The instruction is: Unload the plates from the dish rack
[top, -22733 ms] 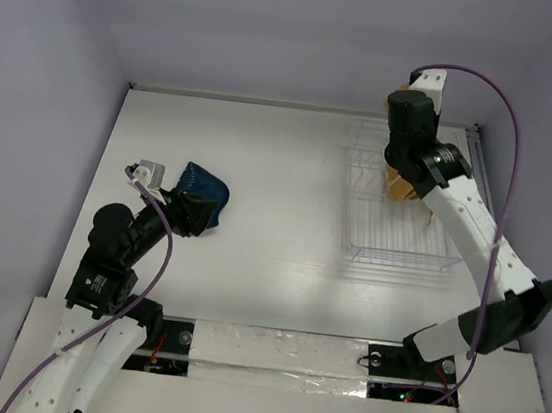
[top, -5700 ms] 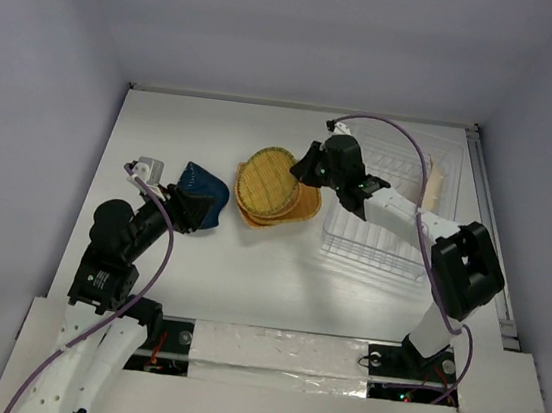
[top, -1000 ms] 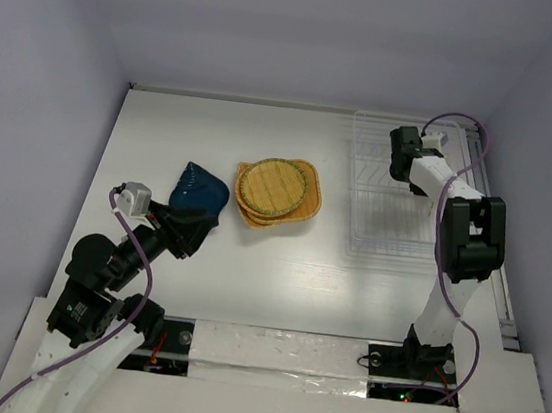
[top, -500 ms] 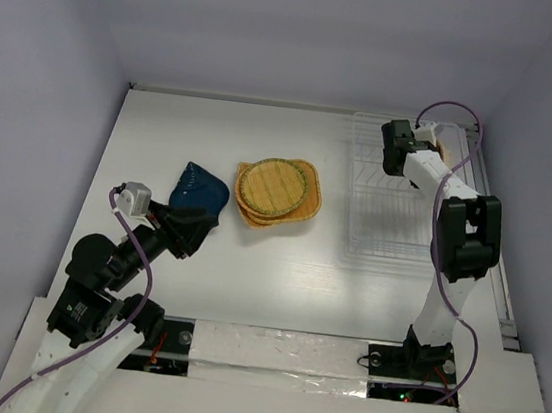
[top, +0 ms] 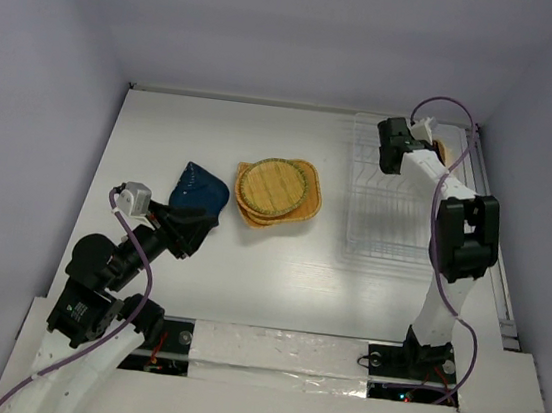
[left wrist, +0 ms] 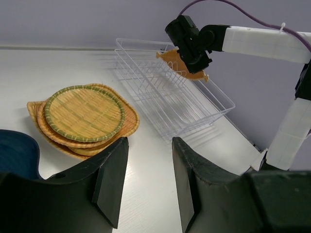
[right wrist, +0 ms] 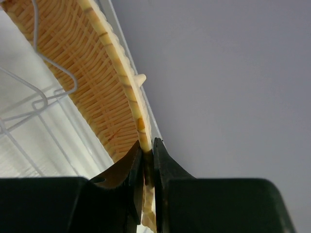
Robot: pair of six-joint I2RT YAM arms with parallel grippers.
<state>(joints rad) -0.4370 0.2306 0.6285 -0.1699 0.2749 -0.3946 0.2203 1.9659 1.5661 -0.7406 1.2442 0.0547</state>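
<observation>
The white wire dish rack (top: 395,221) (left wrist: 170,97) stands at the right of the table. My right gripper (top: 411,151) (left wrist: 193,62) (right wrist: 148,155) is shut on the rim of an orange woven leaf-shaped plate (left wrist: 181,64) (right wrist: 97,82) (top: 441,149), held on edge over the rack's far end. A stack of orange woven plates (top: 278,192) (left wrist: 82,116) lies mid-table, with the dark blue plate (top: 200,189) (left wrist: 14,153) to its left. My left gripper (top: 193,225) (left wrist: 148,155) hovers open by the blue plate, with nothing between its fingers.
The right arm's white links (left wrist: 291,131) rise beside the rack's near right corner. Grey walls close the table at the back and both sides. A rail (top: 486,222) runs along the table's right edge, just past the rack.
My right gripper has closed on the leaf-shaped plate's rim and moved with it toward the rack's far end. The left arm has not moved.
</observation>
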